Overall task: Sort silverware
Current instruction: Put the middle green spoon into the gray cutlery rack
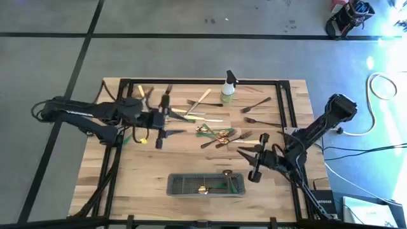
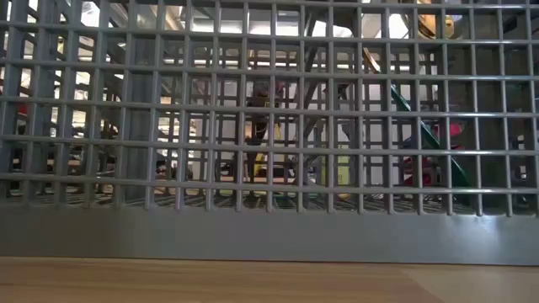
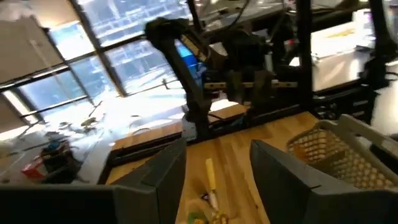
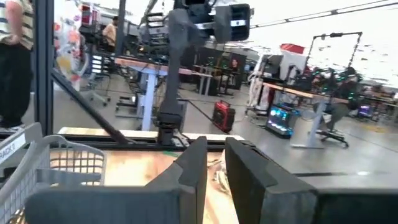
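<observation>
Left end effector (image 1: pixel 160 124), fingers wide, hovers over silverware (image 1: pixel 219 135) mid-surface; right end effector (image 1: pixel 257 163), apparently narrow, waits near the right edge. Crowded pieces risk a double pickup.

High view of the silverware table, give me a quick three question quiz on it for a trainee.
1. True or false: the spray bottle stands inside the mesh caddy.
2. Which gripper is nearer the caddy? A) left gripper B) right gripper
3. Fill in: the left gripper's fingers are ____, with nothing between them.

Key
1. False; it stands at the table's far edge, while the caddy sits at the near edge.
2. B
3. open
</observation>
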Robot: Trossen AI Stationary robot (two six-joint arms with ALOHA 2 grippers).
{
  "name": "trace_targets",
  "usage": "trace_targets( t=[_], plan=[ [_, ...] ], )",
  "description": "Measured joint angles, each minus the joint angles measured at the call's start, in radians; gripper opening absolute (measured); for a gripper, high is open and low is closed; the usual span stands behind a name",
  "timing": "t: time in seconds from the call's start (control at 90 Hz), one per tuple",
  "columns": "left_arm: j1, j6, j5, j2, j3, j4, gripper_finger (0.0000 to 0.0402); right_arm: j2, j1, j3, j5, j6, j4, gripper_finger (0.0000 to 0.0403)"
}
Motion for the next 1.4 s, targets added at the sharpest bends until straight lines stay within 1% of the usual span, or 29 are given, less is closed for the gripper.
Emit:
trace_targets(
  t=[0.111,0.211,0.3,0.389,0.444,0.567,0.7,0.789,0.878,1.033,1.111,1.244,1.4],
  plan=[
    [0.054,-0.039,-0.001,-0.055,-0.132,0.096,0.0162,-0.035,-0.082,0.000,-0.128,0.147,-0.168,0.0042],
    [0.122,-0.081,-0.019,-0.076,-0.257,0.139,0.0162,-0.039,-0.156,0.000,-0.214,0.269,-0.263,0.0042],
    [0.204,-0.123,-0.034,-0.070,-0.353,0.142,0.0162,-0.039,-0.205,0.000,-0.297,0.317,-0.300,0.0042],
    [0.301,-0.180,-0.027,-0.056,-0.417,0.146,0.0162,-0.039,-0.243,0.000,-0.350,0.329,-0.302,0.0042],
    [0.363,-0.213,0.012,-0.050,-0.451,0.151,0.0162,-0.039,-0.265,0.002,-0.374,0.329,-0.302,0.0042],
    [0.484,-0.251,0.144,-0.022,-0.506,0.150,0.0162,-0.039,-0.300,0.004,-0.425,0.333,-0.303,0.0042],
    [0.566,-0.264,0.241,0.034,-0.546,0.152,0.0162,-0.039,-0.331,0.004,-0.467,0.352,-0.308,0.0042],
    [0.587,-0.258,0.290,0.088,-0.561,0.172,0.0162,-0.039,-0.350,0.004,-0.498,0.373,-0.327,0.0042],
    [0.582,-0.236,0.307,0.150,-0.562,0.180,0.0162,-0.039,-0.361,0.004,-0.514,0.390,-0.344,0.0042],
    [0.567,-0.172,0.307,0.259,-0.563,0.179,0.0162,-0.039,-0.361,0.004,-0.515,0.405,-0.352,0.0042],
    [0.567,-0.164,0.307,0.307,-0.564,0.187,0.0162,-0.039,-0.361,0.004,-0.515,0.406,-0.351,0.0042],
    [0.567,-0.119,0.284,0.360,-0.564,0.233,0.0162,-0.039,-0.361,0.004,-0.515,0.408,-0.351,0.0042],
    [0.568,-0.062,0.264,0.411,-0.564,0.237,0.0162,-0.039,-0.361,0.004,-0.515,0.408,-0.352,0.0042]
  ],
)
